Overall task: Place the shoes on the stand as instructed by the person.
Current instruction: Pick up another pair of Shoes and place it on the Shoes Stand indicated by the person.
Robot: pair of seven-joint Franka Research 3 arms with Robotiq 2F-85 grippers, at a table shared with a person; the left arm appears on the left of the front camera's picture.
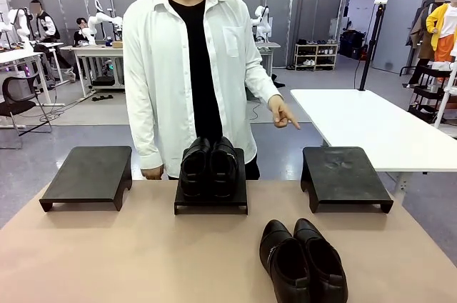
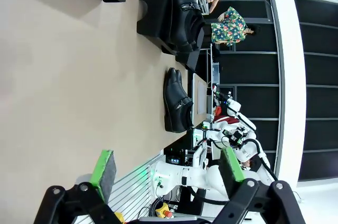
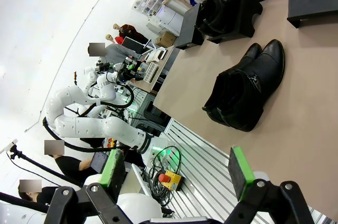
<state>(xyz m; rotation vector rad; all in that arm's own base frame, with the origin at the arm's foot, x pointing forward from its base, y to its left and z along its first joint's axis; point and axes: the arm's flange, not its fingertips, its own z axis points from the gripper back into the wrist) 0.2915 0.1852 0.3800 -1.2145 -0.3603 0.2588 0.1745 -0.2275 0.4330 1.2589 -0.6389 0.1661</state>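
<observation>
Black glossy leather all over this one: one pair (image 1: 208, 167) sits on the middle stand (image 1: 211, 204), toes facing away from the robot. The other pair (image 1: 302, 260) is down on the tan surface (image 1: 128, 260), at the near edge and a bit toward the robot's right. The person (image 1: 189, 67) in the white shirt is behind the middle stand, one hand (image 1: 283, 112) with a finger stuck out toward the right stand (image 1: 345, 174). The left claw (image 2: 166, 161) and right claw (image 3: 177, 163) are both spread wide, gripping nothing.
</observation>
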